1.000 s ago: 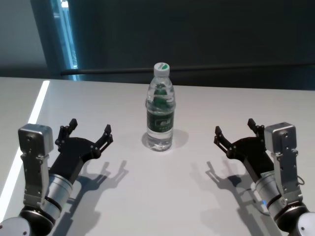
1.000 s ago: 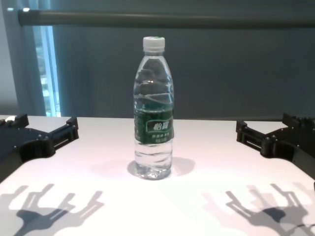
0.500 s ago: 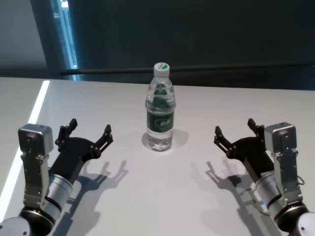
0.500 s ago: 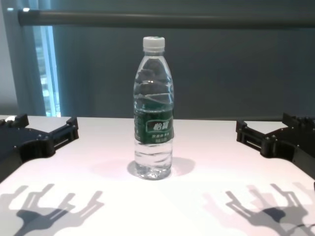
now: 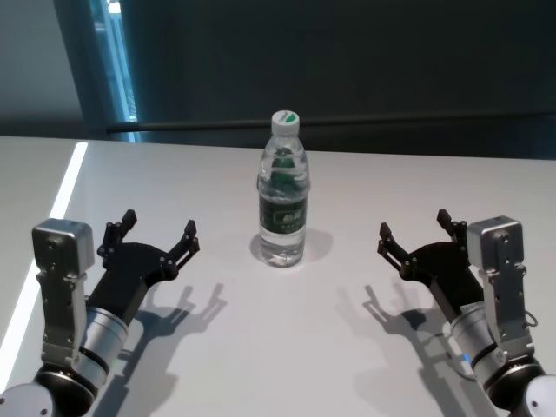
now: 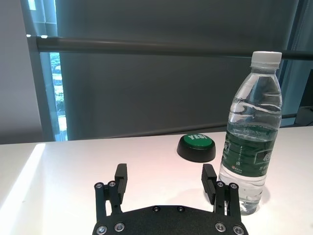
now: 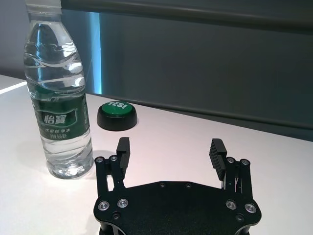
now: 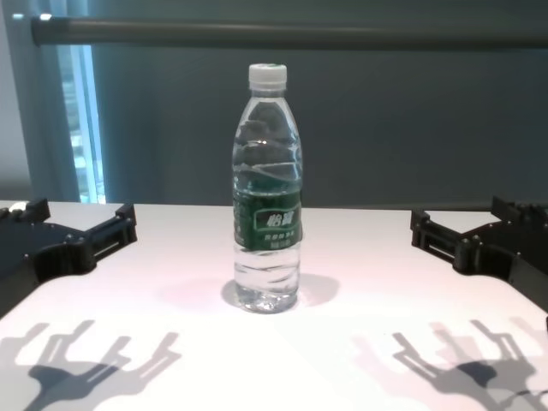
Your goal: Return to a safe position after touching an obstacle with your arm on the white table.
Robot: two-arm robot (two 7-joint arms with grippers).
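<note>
A clear water bottle (image 5: 282,193) stands upright mid white table (image 5: 287,347). Left gripper (image 5: 156,234) and right gripper (image 5: 415,231) hover by the near edge, both spread wide, grasping nothing.

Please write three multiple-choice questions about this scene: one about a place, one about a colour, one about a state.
1. Where does the bottle stand on the table?
A. Between the two grippers
B. Behind the left arm
C. At the near edge

2. What colour is the button?
A. Red
B. Green
C. Yellow

3. How are the left gripper and right gripper?
A. Both shut
B. One holds the bottle
C. Both open, empty

Answers: 1 A, a gripper lies on each side; 2 B, its top is green; 3 C, fingers are spread, nothing between.
</note>
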